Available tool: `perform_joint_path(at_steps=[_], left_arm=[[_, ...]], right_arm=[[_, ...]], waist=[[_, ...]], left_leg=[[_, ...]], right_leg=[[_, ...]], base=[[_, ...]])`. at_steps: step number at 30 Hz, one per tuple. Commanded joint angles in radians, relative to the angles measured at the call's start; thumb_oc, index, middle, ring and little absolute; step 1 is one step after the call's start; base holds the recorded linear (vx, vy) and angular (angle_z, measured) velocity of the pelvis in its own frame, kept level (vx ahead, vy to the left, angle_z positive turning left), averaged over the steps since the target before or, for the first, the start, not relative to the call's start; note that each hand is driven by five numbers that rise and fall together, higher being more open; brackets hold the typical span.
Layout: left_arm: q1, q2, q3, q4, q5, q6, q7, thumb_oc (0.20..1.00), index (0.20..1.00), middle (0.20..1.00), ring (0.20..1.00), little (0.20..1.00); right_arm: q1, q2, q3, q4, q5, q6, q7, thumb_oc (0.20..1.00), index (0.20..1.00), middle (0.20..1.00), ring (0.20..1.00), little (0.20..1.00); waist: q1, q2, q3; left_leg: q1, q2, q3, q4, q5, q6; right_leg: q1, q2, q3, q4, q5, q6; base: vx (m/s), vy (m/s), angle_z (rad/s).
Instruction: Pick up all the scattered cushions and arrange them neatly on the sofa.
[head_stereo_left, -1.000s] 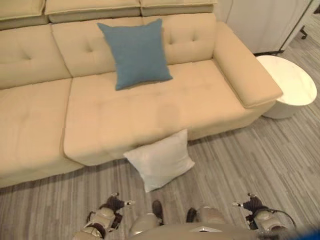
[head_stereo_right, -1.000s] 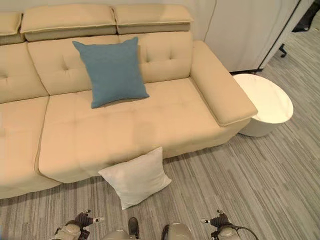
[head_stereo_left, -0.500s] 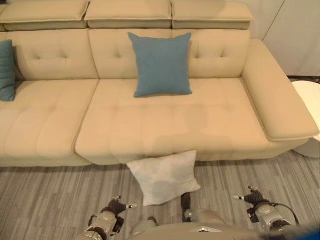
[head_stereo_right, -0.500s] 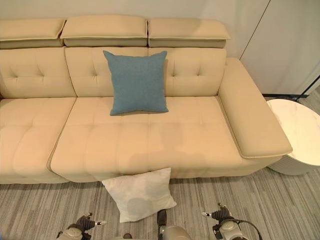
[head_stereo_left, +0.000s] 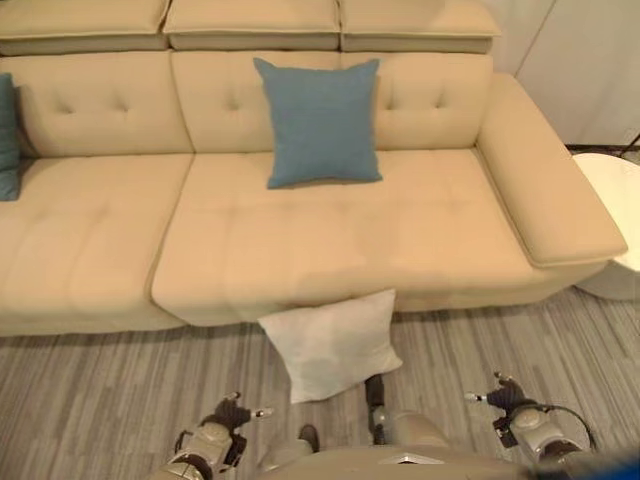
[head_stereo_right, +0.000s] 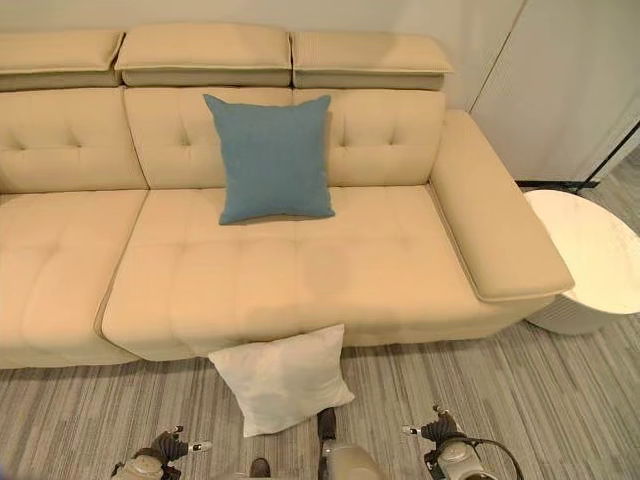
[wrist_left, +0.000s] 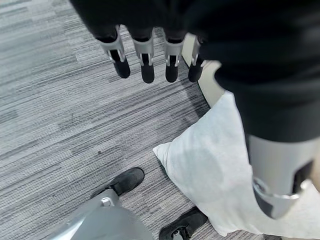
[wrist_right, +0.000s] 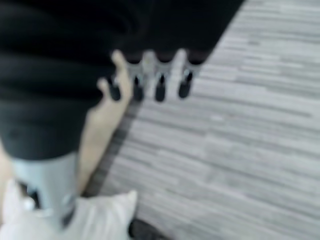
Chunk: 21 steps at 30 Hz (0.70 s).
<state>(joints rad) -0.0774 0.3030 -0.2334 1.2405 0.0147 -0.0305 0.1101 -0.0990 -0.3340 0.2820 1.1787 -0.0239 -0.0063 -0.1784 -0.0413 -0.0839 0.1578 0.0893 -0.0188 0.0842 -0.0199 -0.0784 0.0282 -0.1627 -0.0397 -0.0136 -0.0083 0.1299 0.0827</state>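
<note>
White cushion (head_stereo_left: 333, 343) on floor against sofa (head_stereo_left: 300, 250) front, ahead between both hands; left hand (head_stereo_left: 228, 414), right hand (head_stereo_left: 503, 401), fingers straight, empty.

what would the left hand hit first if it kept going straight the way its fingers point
Probably the grey striped floor. In its wrist view the left hand hangs open, fingers aimed at bare floor beside the white cushion; depth is unclear.
</note>
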Motion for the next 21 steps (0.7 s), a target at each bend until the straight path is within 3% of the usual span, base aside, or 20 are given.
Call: perform_joint_path(at_steps=[1,16,21], left_arm=[[-0.016,0.032,0.013,0.03,0.004,-0.018,0.005,1.0,1.0,1.0,1.0,1.0],[-0.053,0.04,0.026,-0.018,-0.038,-0.024,0.044,1.0,1.0,1.0,1.0,1.0],[-0.158,0.044,0.06,-0.057,-0.179,-0.052,0.152,1.0,1.0,1.0,1.0,1.0]], right_arm=[[-0.024,-0.018,0.019,0.004,0.0,-0.008,-0.011,1.0,1.0,1.0,1.0,1.0],[-0.02,-0.035,0.012,-0.021,0.021,-0.018,-0.03,1.0,1.0,1.0,1.0,1.0],[-0.13,-0.043,0.005,-0.076,0.091,-0.039,-0.097,1.0,1.0,1.0,1.0,1.0]], waist=[[0.021,0.003,-0.002],[0.021,0.001,0.001],[0.026,0.003,0.113]], left_leg=[[-0.071,-0.021,-0.049,0.067,-0.022,-0.022],[-0.058,-0.003,-0.062,0.036,-0.012,-0.04],[-0.293,-0.009,-0.067,0.16,-0.002,-0.048]], right_leg=[[0.071,-0.017,0.018,0.117,-0.157,0.038],[0.105,-0.01,-0.01,0.068,-0.168,0.022],[-0.129,-0.023,-0.024,0.207,-0.168,0.008]], base=[[0.06,-0.073,-0.07],[0.02,-0.042,0.05],[-0.32,-0.037,0.14]])
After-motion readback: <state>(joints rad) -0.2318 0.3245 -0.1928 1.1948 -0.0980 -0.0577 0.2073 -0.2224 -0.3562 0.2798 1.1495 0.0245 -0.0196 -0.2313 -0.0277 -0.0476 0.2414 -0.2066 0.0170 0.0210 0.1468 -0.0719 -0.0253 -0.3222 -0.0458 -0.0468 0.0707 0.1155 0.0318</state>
